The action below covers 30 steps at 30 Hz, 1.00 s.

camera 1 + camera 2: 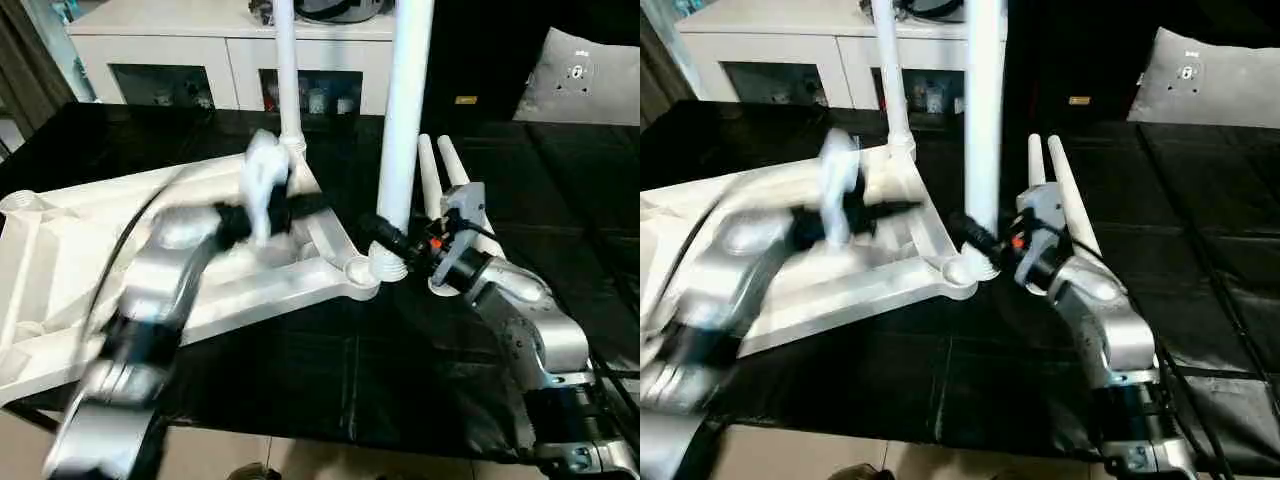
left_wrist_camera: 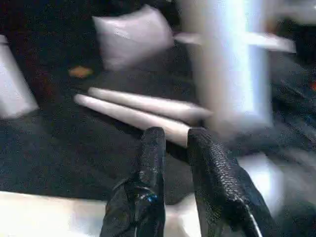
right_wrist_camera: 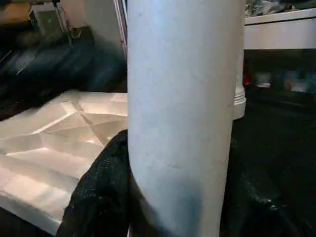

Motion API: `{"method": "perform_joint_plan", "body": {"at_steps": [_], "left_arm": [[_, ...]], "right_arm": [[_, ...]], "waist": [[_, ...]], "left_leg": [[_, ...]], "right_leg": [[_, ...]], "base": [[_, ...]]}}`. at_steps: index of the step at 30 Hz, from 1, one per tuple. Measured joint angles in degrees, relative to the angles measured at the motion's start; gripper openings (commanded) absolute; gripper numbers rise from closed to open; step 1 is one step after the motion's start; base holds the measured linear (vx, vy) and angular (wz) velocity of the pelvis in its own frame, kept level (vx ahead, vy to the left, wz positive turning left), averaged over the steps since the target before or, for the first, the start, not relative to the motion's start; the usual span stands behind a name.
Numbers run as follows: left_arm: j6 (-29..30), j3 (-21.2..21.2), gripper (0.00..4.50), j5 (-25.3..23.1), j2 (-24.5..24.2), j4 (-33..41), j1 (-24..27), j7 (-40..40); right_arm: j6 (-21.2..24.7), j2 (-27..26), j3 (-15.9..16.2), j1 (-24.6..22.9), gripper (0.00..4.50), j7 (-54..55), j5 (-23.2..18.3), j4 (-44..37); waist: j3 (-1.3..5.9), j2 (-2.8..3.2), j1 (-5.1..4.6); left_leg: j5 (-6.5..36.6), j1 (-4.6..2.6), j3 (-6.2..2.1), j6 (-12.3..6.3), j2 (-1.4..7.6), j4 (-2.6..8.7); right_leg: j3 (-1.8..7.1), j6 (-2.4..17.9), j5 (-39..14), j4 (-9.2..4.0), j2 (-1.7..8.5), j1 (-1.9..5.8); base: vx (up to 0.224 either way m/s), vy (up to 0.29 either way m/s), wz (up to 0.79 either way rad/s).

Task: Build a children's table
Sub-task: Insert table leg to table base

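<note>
Black bench (image 1: 400,380) carries upturned white tabletop (image 1: 60,260), ribs up. Two legs stand upright; far leg (image 1: 287,70) seated. My right gripper (image 1: 385,237) clamps near leg (image 1: 405,120) just above corner socket (image 1: 360,270), long axis vertical. Two spare legs (image 1: 450,175) lie just beyond it, nearer right arm. My left gripper (image 2: 173,148), slightly parted, empty, hovers over tabletop; its wrist view faces spare legs.

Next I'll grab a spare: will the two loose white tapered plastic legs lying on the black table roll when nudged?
Probably. The loose white tapered plastic legs are round, smooth and unrestrained on the black table. Their taper would likely curve their roll. They look stiff, probably light.
</note>
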<state>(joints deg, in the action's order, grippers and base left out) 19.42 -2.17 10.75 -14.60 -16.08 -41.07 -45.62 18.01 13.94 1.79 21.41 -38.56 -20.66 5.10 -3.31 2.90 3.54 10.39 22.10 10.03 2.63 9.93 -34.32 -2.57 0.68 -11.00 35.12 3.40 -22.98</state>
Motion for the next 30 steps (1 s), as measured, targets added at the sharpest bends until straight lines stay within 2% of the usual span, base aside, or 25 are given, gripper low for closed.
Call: {"method": "perform_joint_plan", "body": {"at_steps": [2, 4, 7, 10, 11, 14, 18, 23, 27, 28, 30], "left_arm": [[1.0, 0.7, 0.95, -1.8, 1.1, -1.8, -3.0, 5.5], [2.2, 1.0, 0.95, -1.9, 3.1, -1.2, -4.4, 7.1], [4.2, -1.6, 0.95, -0.4, 5.4, 3.7, -4.2, 4.1], [8.0, -3.8, 0.95, 3.1, 5.7, 9.7, -2.9, 0.8], [8.5, -4.4, 1.12, 3.7, 5.7, 11.0, -2.6, 0.3], [9.9, -5.0, 1.31, 4.9, 5.3, 12.8, -2.0, 0.0], [10.1, -4.5, 1.65, 4.5, 4.6, 13.0, -1.7, -0.2], [7.8, -4.6, 2.08, 1.9, -1.0, 10.2, -1.0, 0.2], [8.1, -5.0, 2.19, 0.6, -4.9, 8.9, 2.4, -1.5], [8.6, -5.8, 2.42, 0.3, -6.2, 8.8, 3.8, -2.7], [9.4, -6.8, 2.51, 0.1, -6.8, 8.3, 5.7, -3.8]], "right_arm": [[0.1, 0.0, 1.1, -0.2, 1.88, 0.0, 0.6, -0.4], [0.1, -0.3, 1.6, -0.4, 1.88, 0.0, 0.9, -0.5], [0.2, -0.3, 2.2, -0.4, 1.88, 0.6, 1.8, -0.5], [0.1, 0.0, 2.3, -0.4, 1.88, 0.9, 2.4, -0.5], [0.1, 0.2, 2.3, -0.4, 1.88, 1.0, 2.5, -0.5], [0.0, 0.4, 2.3, -0.4, 1.88, 1.1, 3.0, -0.4], [0.5, 0.6, 2.3, -0.3, 1.88, 1.7, 3.1, -0.2], [1.8, 1.5, 1.4, 0.8, 1.88, 3.1, 3.4, 0.3], [3.5, 3.2, 0.0, 1.6, 1.88, 3.4, 3.6, 0.9], [4.0, 3.4, -0.1, 1.8, 1.88, 3.4, 3.6, 1.3], [4.4, 3.9, -0.3, 1.8, 1.88, 3.4, 3.5, 2.1]], "waist": [[0.0, 0.0, -0.19], [0.0, 0.0, -0.05], [0.0, 0.0, 0.22], [0.0, 0.0, 0.43], [0.0, 0.0, 0.49], [0.0, 0.0, 0.08], [0.0, 0.0, 0.0], [0.0, 0.01, -0.45], [0.0, 0.01, -0.19], [0.0, 0.01, -0.17], [0.0, 0.0, -0.08]], "left_leg": [[0.0, 0.03, 0.0, -0.01, 0.0, -0.01], [0.0, 0.1, -0.01, -0.04, 0.0, -0.01], [-0.1, 0.27, -0.01, -0.37, 0.0, -0.02], [-0.1, 0.29, -0.01, -0.4, 0.01, -0.02], [-0.1, 0.28, -0.01, -0.4, 0.01, -0.03], [-0.1, 0.22, -0.01, -0.27, 0.03, -0.08], [-0.1, 0.12, -0.01, -0.19, 0.04, -0.15], [-0.1, 0.1, -0.01, -0.17, 0.03, -0.15], [-0.1, 0.18, -0.01, -0.18, 0.03, -0.14], [-0.1, 0.18, -0.01, -0.19, 0.03, -0.14], [-0.1, 0.26, -0.01, -0.2, 0.03, -0.15]], "right_leg": [[0.01, 0.0, 0.0, -0.02, 0.0, -0.01], [-0.01, 0.0, 0.0, -0.09, 0.0, -0.04], [-0.03, 0.0, 0.0, -0.14, 0.0, -0.14], [-0.04, 0.0, 0.0, -0.14, 0.0, -0.17], [-0.04, 0.0, 0.0, -0.13, 0.0, -0.17], [-0.05, 0.0, 0.0, 0.0, 0.0, -0.15], [-0.03, -0.1, 0.1, 0.0, 0.0, -0.03], [-0.01, -0.1, 0.2, 0.0, -0.01, -0.04], [-0.02, -0.1, 0.2, -0.06, -0.01, -0.06], [-0.01, -0.1, 0.2, -0.07, -0.01, -0.06], [-0.03, -0.1, 0.2, -0.09, -0.01, -0.11]], "base": [[0.0, 0.0, 0.0], [0.0, 0.0, 0.0], [0.0, 0.0, 0.0], [0.0, 0.0, 0.0], [0.0, 0.0, 0.0], [0.0, 0.0, 0.0], [0.0, 0.0, 0.0], [0.0, 0.0, 0.0], [0.0, 0.0, 0.0], [0.0, 0.0, 0.0], [0.0, 0.0, 0.0]]}}
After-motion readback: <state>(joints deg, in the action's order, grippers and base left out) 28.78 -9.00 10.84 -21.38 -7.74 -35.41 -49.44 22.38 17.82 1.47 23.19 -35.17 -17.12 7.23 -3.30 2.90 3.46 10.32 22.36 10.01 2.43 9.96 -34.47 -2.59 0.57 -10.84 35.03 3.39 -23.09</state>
